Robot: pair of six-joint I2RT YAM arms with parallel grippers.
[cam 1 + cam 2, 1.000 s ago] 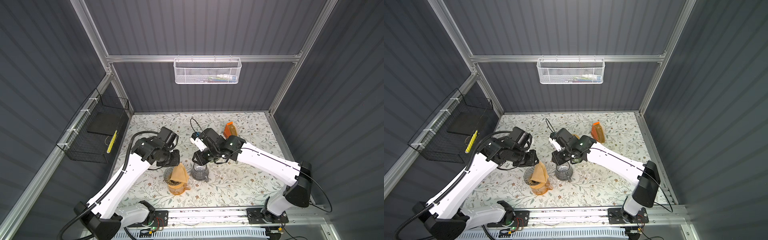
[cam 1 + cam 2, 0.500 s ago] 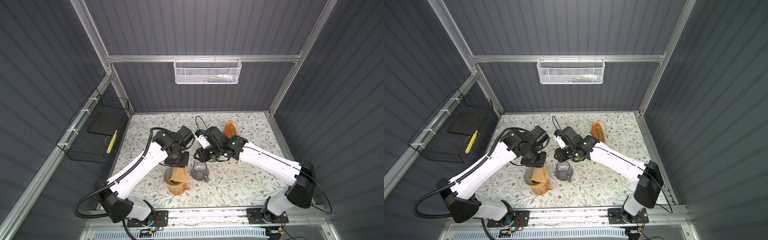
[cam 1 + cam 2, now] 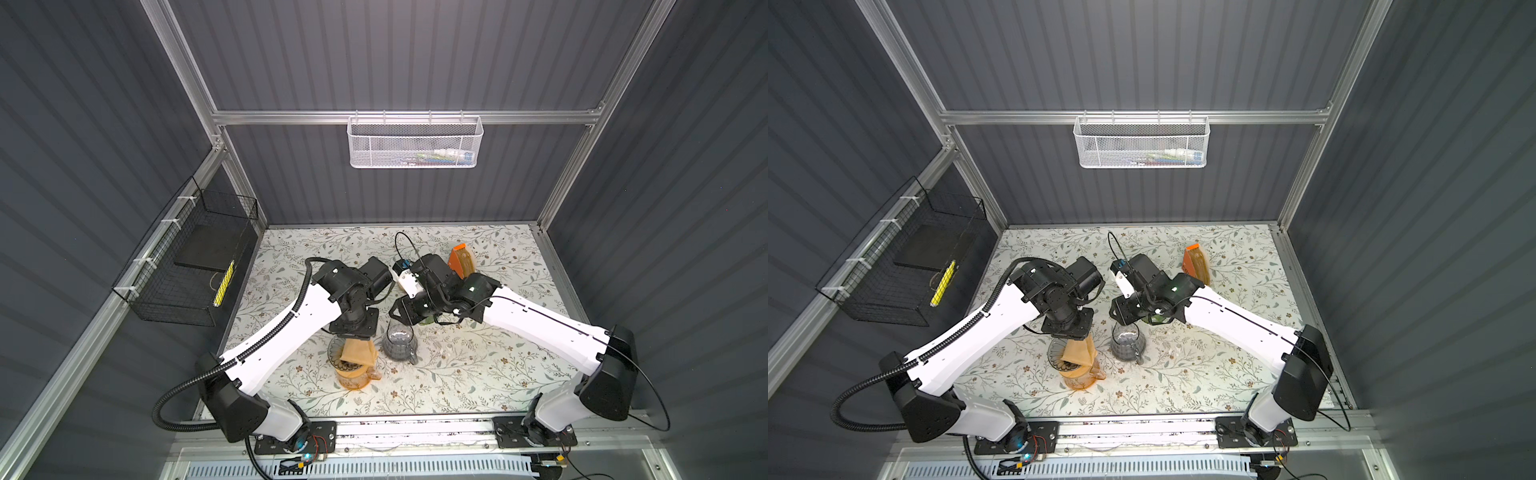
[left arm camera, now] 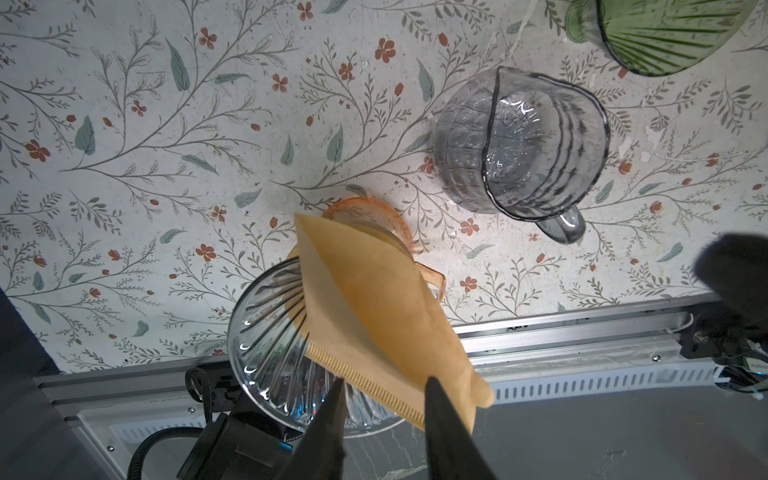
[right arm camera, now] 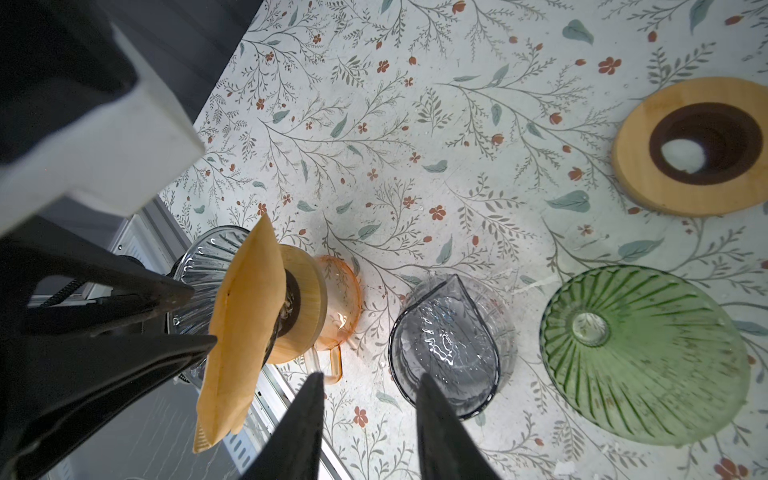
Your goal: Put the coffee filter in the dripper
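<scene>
A tan paper coffee filter (image 3: 357, 353) (image 3: 1079, 351) (image 4: 374, 299) (image 5: 245, 316) lies folded flat and leans in the clear ribbed glass dripper (image 4: 270, 340) (image 5: 199, 262). The dripper sits on a wooden ring (image 5: 309, 299) over an orange carafe (image 3: 353, 380) (image 4: 365, 212). My left gripper (image 4: 385, 379) hangs just above the filter's crimped upper edge. Its jaws stand apart, and the edge lies beyond the fingertips. My right gripper (image 5: 370, 375) is open and empty. It hovers roughly over a grey pitcher.
A grey glass pitcher (image 3: 399, 345) (image 4: 523, 145) (image 5: 449, 345) stands right of the carafe. A green ribbed glass dripper (image 5: 640, 357) and a loose wooden ring (image 5: 631, 166) lie beyond it. An orange filter holder (image 3: 461, 264) stands at the back. Wire baskets (image 3: 415, 143) (image 3: 187, 257) hang on the walls.
My left arm has turned its gripper, which has stayed just above the filter. The right gripper drew back slightly. The filter has stayed in the dripper.
</scene>
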